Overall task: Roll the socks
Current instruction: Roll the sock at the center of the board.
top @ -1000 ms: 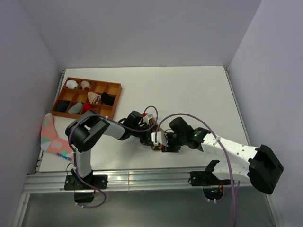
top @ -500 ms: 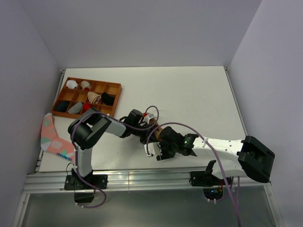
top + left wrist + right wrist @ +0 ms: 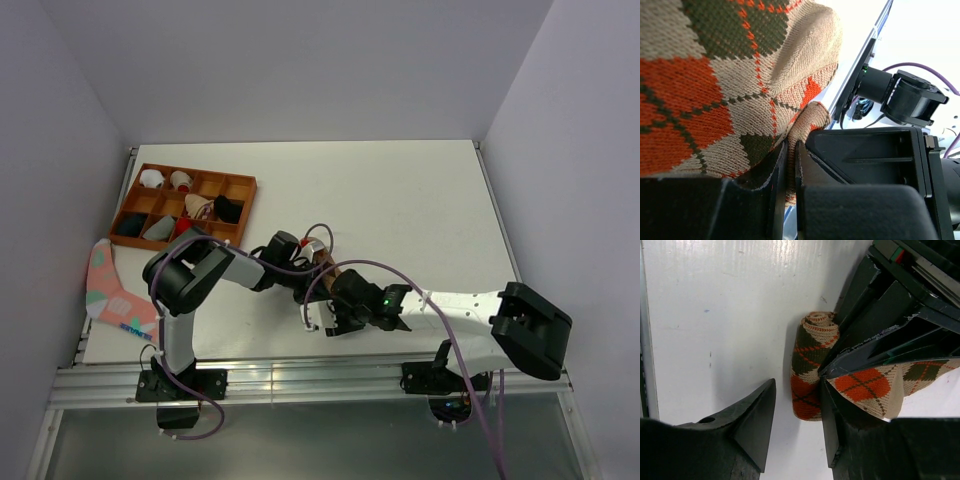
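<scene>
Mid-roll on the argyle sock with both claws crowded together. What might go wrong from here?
1. The right claw straddles the rolled end of the argyle sock with the left claw tight beside it; closing may knock the claws together.
2. The left claw pinches only a thin fold of fabric; if that slips, the roll could loosen.
3. Purple cables loop over both wrists and might snag.

We find the overhead view evenly lit, the white surface (image 3: 400, 200) bright, with only faint shadows under the arms. From the right wrist, streaky glare crosses the surface above the argyle sock (image 3: 807, 375), which throws a soft shadow to its left. From the left wrist its knit is crisp; beyond it the background blows out white, and the left gripper (image 3: 791, 165) sits dark.
</scene>
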Robot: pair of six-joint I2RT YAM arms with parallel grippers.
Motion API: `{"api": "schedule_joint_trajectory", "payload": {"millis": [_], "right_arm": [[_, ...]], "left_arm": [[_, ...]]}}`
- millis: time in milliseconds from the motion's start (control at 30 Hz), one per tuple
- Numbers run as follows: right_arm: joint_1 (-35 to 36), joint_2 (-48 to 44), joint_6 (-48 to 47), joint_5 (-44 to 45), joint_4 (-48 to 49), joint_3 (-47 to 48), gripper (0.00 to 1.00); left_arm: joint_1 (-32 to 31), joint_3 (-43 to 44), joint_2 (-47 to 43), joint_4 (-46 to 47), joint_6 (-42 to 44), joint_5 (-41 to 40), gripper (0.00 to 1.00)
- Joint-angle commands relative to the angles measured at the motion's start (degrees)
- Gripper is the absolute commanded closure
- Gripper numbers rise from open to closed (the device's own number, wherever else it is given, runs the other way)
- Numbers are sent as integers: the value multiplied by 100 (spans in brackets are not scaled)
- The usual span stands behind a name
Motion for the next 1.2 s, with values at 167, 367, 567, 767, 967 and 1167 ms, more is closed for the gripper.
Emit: {"api": "schedule_joint_trajectory", "payload": {"millis": [167,367,567,767,967,1167], "right_arm": [[17,375,-12,252,421,-120,53],[17,50,-12,427,492,-191,50],[26,-179,-38,515,439,-164,50],[17,66,-74,525,457,-173,50],[26,295,-3,349,369,-59,53],[26,348,94,68,79,143,69]], "left_arm": [[-53,-528,391,-1142,606,-788,100],[-53,-546,426,-1151,579,-814,100],[-53,-555,443,-1116,544,-806,100],[-53,-625,364,-1072,518,-797,100],[-53,-687,338,-949,430,-770,100],[-53,-766,268,-773,193,-823,99]]}}
